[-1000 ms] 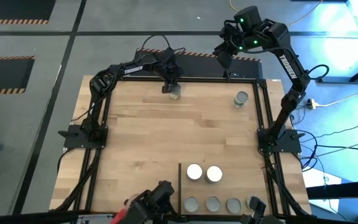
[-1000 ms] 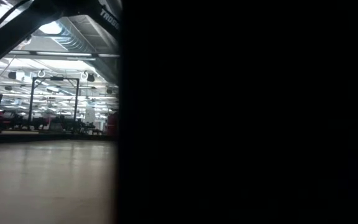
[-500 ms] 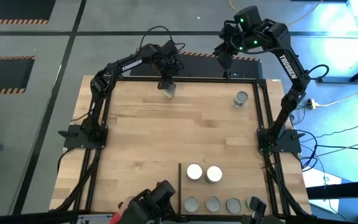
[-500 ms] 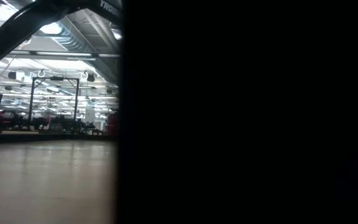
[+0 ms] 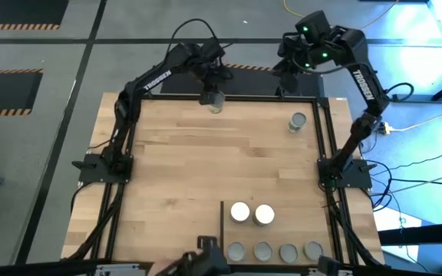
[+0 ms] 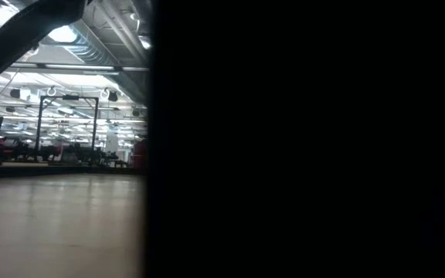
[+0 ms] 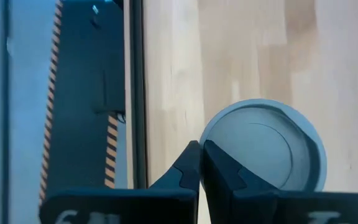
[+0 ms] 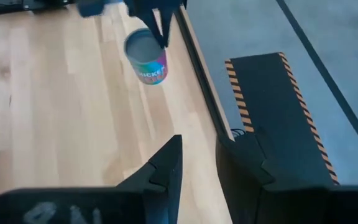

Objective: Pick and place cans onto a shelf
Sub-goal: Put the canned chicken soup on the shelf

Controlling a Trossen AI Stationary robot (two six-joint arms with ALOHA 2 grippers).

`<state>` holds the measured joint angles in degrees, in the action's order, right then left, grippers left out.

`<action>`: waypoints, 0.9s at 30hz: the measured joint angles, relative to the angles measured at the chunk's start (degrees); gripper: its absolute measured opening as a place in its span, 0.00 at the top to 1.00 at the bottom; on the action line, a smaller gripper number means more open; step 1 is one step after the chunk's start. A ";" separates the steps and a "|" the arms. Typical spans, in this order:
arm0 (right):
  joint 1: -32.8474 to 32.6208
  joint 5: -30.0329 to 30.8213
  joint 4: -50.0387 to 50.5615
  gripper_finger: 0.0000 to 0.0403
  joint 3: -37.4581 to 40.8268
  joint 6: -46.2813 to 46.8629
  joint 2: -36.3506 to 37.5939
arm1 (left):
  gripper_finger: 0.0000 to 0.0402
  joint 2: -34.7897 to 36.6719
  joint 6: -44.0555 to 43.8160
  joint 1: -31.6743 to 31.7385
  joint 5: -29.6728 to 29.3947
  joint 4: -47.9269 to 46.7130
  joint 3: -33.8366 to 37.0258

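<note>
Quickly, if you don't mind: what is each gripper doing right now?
Left gripper: shut on the can at the table's far edge.
Right gripper: open, holding nothing, beyond the table's far edge.

Six cans [image 5: 263,213] stand upright on the shelf [image 5: 282,230] beside its black divider, two white-topped behind four grey-topped, while two more cans sit well apart from the shelf.

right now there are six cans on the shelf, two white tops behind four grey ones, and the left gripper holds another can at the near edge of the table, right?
Not the near edge. The high view shows the left gripper shut on the can at the table's far edge. The shelf count is right: two white-topped, four grey-topped.
</note>
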<state>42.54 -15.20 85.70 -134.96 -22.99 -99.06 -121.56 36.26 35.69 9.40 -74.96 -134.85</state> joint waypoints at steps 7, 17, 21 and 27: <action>0.00 -0.12 1.33 0.75 0.00 -0.22 4.53 | 1.00 3.57 -5.16 -7.83 -2.86 1.91 -0.10; 0.00 -7.33 3.75 0.75 -0.02 -0.77 10.77 | 1.00 3.98 -12.03 -18.66 -5.45 10.59 -0.13; -0.02 -9.32 4.43 0.75 -0.02 0.40 12.79 | 1.00 3.98 -12.65 -21.45 -5.26 15.74 -0.13; -0.02 -10.45 4.41 0.75 1.10 0.40 16.09 | 1.00 3.93 -15.06 -24.47 1.17 22.25 -0.13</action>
<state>42.52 -25.65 90.11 -133.86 -22.59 -82.97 -117.62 21.20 11.22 10.57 -52.71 -134.98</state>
